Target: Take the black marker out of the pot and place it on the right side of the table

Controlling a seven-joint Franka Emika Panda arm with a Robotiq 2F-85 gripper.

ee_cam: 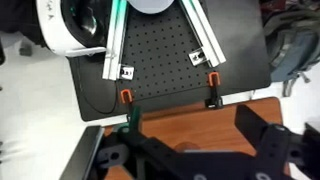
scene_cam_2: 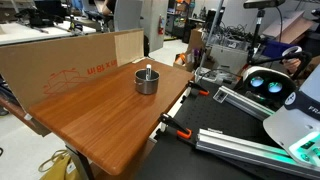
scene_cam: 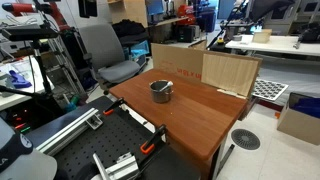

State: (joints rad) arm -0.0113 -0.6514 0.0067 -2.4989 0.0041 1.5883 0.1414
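The arm is held back from the table (scene_cam_2: pixel 90 110). In the wrist view the gripper (ee_cam: pixel 190 152) points down over the near edge of the wood, where it meets the black perforated baseplate (ee_cam: pixel 165 60). Its dark fingers (ee_cam: pixel 262 135) stand apart with only bare tabletop between them, so the pincer is open and grips nothing. Little of the arm itself shows in an exterior view, only a white segment (scene_cam_2: pixel 298 122) at the frame edge (with a green-lit white housing (scene_cam_2: pixel 264 84) behind it).

There is one metal pot (scene_cam_2: pixel 147 81), seen in both exterior views (scene_cam: pixel 161 91), sitting upright near the middle of the table and well apart from the gripper. One marker (scene_cam_2: pixel 148 68) stands in it, its end rising just above the rim (too small to judge its colour).

Two orange clamps (ee_cam: pixel 126 97) (ee_cam: pixel 212 99) sit at the baseplate's edge beside the table, and two aluminium rails (ee_cam: pixel 116 40) (ee_cam: pixel 205 40) run across the plate. Along the table's far side stand two brown panels, one printed cardboard (scene_cam: pixel 175 60) and one plain (scene_cam: pixel 230 72). One grey office chair (scene_cam: pixel 105 52) stands behind.
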